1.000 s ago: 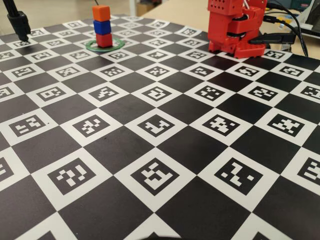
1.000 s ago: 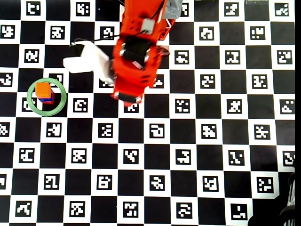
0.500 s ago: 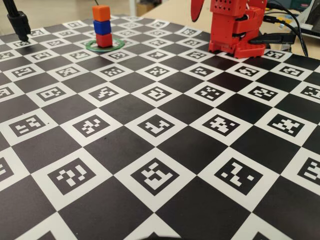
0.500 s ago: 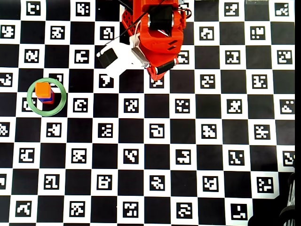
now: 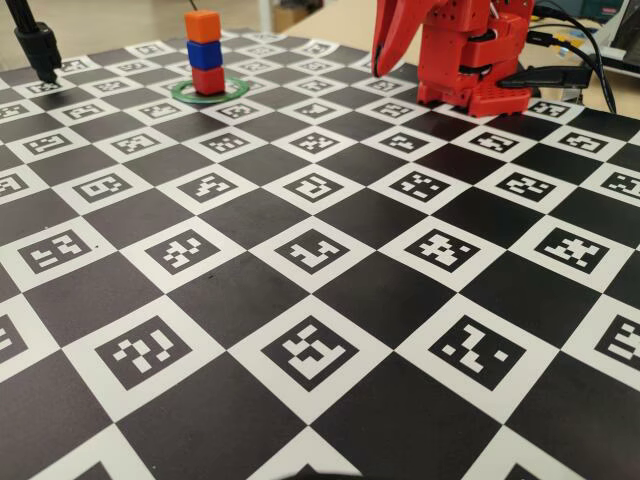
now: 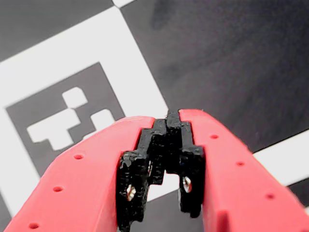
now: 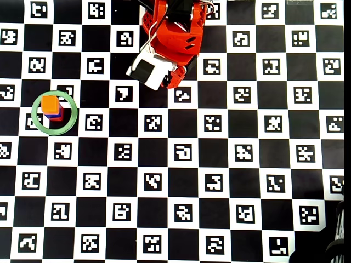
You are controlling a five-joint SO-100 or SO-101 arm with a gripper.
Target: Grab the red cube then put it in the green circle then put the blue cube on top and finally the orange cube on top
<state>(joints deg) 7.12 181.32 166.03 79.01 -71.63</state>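
The cubes stand stacked at the far left of the board in the fixed view: the orange cube [image 5: 203, 26] on the blue cube [image 5: 204, 53] on the red cube [image 5: 208, 79], inside the green circle [image 5: 236, 90]. From overhead the orange cube [image 7: 50, 103] hides most of the two below, within the green circle [image 7: 36, 119]. My red gripper [image 5: 378, 70] hangs tips-down beside the arm base, well to the right of the stack. In the wrist view the gripper [image 6: 173, 116] is shut and holds nothing. Overhead, the gripper [image 7: 174, 82] sits folded near the board's top edge.
The board is a black-and-white checker of printed markers. The red arm base [image 5: 470, 60] stands at the back right with cables [image 5: 575, 45] behind it. A black clamp [image 5: 38, 45] is at the far left corner. A dark object [image 7: 335, 246] sits at the lower right overhead.
The arm has pulled back from beside the green circle toward its base, and the gripper has swung right and now points down. The stack has not moved.
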